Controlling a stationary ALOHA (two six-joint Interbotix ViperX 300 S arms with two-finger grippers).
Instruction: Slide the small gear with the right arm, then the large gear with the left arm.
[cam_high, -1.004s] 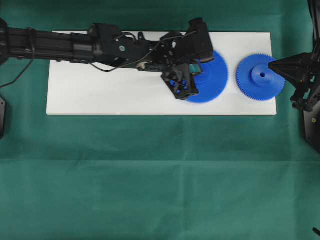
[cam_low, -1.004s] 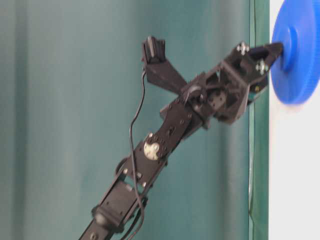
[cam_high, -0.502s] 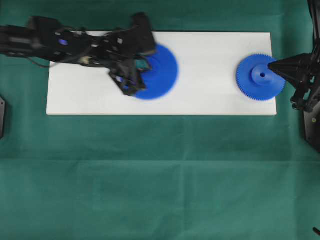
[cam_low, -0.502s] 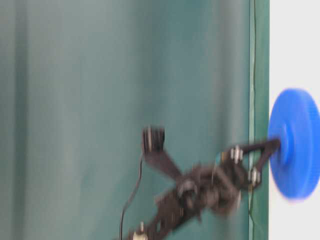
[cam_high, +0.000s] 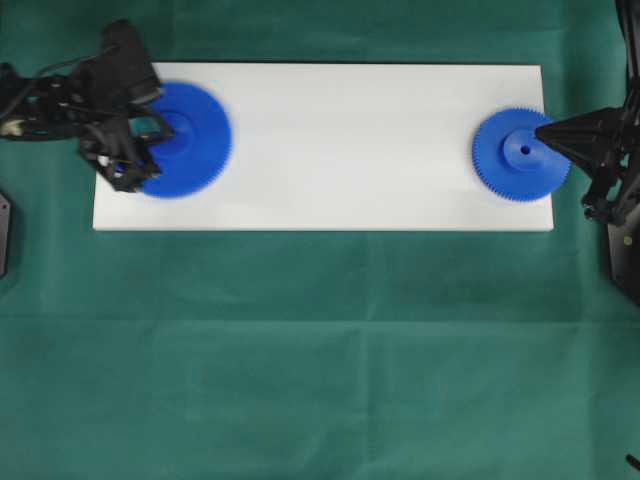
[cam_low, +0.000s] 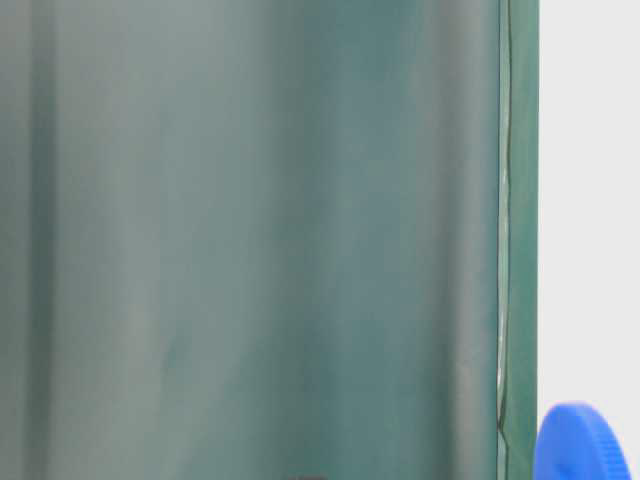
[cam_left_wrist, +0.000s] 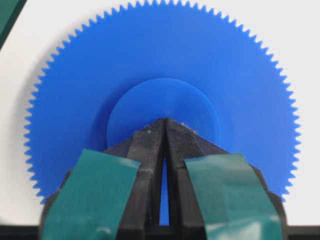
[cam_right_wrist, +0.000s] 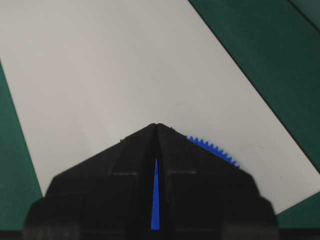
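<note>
Large gear (cam_high: 185, 140): left end of the white board (cam_high: 330, 190), my left claw (cam_left_wrist: 165, 122) closed, tips together on its hub. Small gear (cam_high: 520, 155): board's right end, my right claw (cam_high: 542, 130) closed, tips at its hub.

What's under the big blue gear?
The large gear lies flat on the white board, with green cloth around the board. The left gripper's closed fingers cover its centre hole.

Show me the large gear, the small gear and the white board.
large gear (cam_high: 195, 140), overhead view, flat face right of the hub.
small gear (cam_high: 505, 170), overhead view, toothed disc below the hub.
white board (cam_high: 350, 150), overhead view, bare middle.
</note>
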